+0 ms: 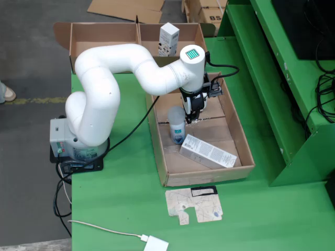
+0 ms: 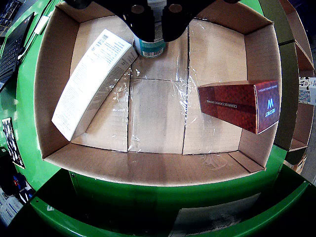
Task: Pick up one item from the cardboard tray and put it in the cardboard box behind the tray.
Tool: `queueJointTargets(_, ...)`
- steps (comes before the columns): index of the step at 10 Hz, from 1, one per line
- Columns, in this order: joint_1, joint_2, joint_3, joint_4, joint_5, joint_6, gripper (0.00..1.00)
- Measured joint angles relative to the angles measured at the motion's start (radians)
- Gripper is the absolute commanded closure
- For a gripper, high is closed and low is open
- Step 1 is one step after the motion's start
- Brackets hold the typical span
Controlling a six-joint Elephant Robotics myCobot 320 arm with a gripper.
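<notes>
In the fixed view the gripper [image 1: 192, 116] hangs mid-frame in the tray [image 1: 172, 175] beside the bottle [image 1: 177, 125], jaws too hidden to tell, and it could knock the bottle over.
</notes>
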Motion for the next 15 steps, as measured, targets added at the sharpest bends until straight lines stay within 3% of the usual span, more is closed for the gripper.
queueJointTargets(14,0.0,0.0,0.0,0.0,0.0,0.0,1.0)
queueJointTargets(15,0.0,0.0,0.0,0.0,0.0,0.0,0.9)
